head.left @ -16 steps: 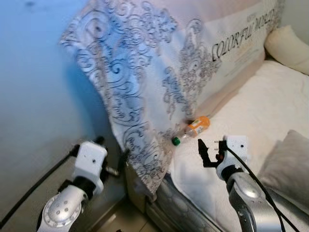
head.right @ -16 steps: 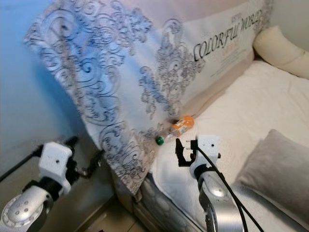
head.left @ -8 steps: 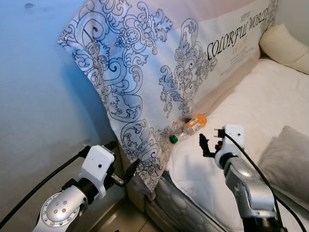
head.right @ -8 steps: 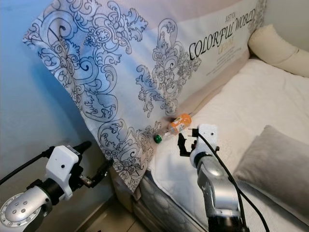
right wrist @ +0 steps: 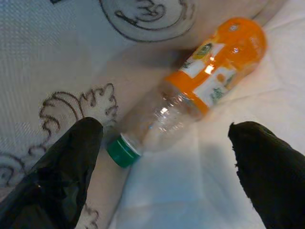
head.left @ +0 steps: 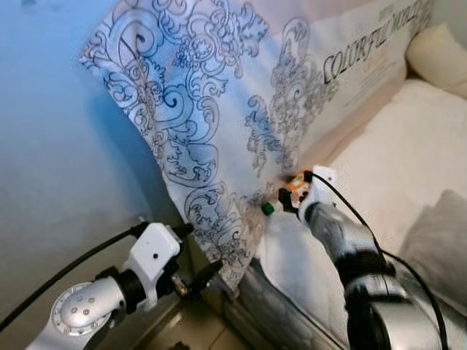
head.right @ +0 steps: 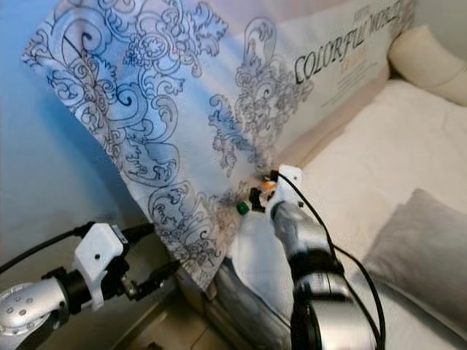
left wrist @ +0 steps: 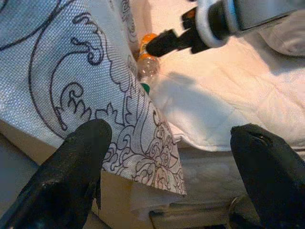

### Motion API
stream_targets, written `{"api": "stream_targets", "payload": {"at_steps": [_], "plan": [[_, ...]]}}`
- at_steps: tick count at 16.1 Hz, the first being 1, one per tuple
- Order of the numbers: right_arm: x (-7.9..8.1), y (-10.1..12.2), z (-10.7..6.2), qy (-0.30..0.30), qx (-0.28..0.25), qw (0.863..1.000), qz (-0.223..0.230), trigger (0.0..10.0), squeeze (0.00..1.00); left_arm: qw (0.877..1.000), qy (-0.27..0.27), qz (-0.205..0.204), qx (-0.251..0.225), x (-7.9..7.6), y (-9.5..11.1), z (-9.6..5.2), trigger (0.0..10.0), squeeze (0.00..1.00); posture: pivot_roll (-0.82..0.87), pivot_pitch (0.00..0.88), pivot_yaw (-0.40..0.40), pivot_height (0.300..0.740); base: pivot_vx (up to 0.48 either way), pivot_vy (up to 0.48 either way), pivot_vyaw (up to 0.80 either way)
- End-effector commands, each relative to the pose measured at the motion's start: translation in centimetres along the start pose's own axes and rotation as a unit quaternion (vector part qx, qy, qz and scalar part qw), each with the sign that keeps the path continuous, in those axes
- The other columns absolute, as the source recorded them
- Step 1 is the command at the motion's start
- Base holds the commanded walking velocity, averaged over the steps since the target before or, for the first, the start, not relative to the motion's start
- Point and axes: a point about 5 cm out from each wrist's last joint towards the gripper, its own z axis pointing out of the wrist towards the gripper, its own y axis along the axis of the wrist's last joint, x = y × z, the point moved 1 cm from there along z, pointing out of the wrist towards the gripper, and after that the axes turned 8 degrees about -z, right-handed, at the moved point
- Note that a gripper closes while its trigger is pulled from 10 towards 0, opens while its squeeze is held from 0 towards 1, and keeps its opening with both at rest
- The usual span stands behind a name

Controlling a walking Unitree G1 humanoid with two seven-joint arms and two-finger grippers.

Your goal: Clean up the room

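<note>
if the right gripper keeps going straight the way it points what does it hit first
Most likely the bottle: it lies straight ahead between the open jaws of the right gripper, on the bed. Depth is unclear, but nothing stands between them.

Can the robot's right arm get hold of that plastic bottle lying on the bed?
Probably yes: the right tool is open right over the bottle, a finger on each side, nothing between them.

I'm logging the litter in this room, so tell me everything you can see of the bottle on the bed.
The bottle is clear plastic with an orange label and a green cap, apparently empty. It lies on its side on the white bedding, against the patterned cloth. The right gripper is open, one finger on each side of it, not touching.
</note>
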Motion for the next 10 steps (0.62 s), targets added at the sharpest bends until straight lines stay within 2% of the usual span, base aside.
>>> {"api": "stream_targets", "payload": {"at_steps": [1,3,6,7,8,10], "plan": [[-0.8,0.1,0.3,-0.021,0.003,1.0,0.007,10.0,1.0,1.0,-0.019,0.006,0.0,-0.6,0.4,-0.1,10.0,0.05,0.14,0.08,-0.01,0.74,0.0,0.0,0.0],[-0.9,1.5,0.6,-0.036,-0.008,0.999,0.005,10.0,1.0,0.999,-0.045,0.008,0.003,-1.2,1.0,-0.5,10.0,0.05,0.17,0.134,-0.013,0.74,0.0,0.0,0.0],[-1.0,2.2,0.8,-0.049,-0.014,0.999,0.004,10.0,0.96,0.997,-0.069,0.013,0.013,-1.8,1.2,-0.8,10.0,0.05,0.2,0.165,-0.011,0.74,0.0,0.0,0.0],[-1.1,2.2,0.8,-0.05,-0.015,0.999,0.012,10.0,0.62,0.997,-0.07,0.014,0.014,-1.9,1.2,-0.8,10.0,0.05,0.2,0.169,-0.005,0.74,0.0,0.0,0.0],[-0.9,2.2,0.9,-0.044,-0.017,0.998,0.037,10.0,0.0,0.997,-0.071,0.015,0.015,-2.0,1.3,-0.9,10.0,0.05,0.2,0.173,-0.003,0.74,0.0,0.0,0.0],[-0.8,2.0,1.0,-0.037,-0.016,0.998,0.051,10.0,0.0,0.997,-0.066,0.018,0.017,-2.0,1.5,-1.1,10.0,0.05,0.23,0.19,-0.004,0.74,0.0,0.0,0.0]]}}
